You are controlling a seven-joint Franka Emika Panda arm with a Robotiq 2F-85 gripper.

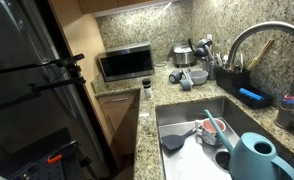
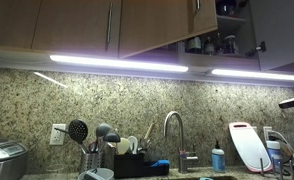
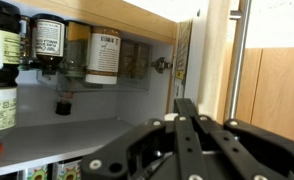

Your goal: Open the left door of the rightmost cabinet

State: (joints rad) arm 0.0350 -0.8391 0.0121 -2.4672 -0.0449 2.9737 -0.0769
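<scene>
The opening looks all but done. In an exterior view the door stands angled out from the cabinet, high above the back edge of the table and towards that edge's right end as the view shows it. The contents lie bare to the room. The wrist view agrees: jars over a shelf are in plain sight with nothing in front of them

The claw is up at the cabinet mouth, its fingers drawn together to a point, and I see nothing caught between them. Just beside it, up and to the right in the wrist view, runs a pale door edge with a bar handle. I cannot tell whether this is the task's door or its neighbour. It seems apart from the claw

I judge that little remains: either nudge the door wider with the joined fingers against its inner face, or draw straight back out, clear of the shelf and jars. The risk is clipping the handle on the way
</scene>
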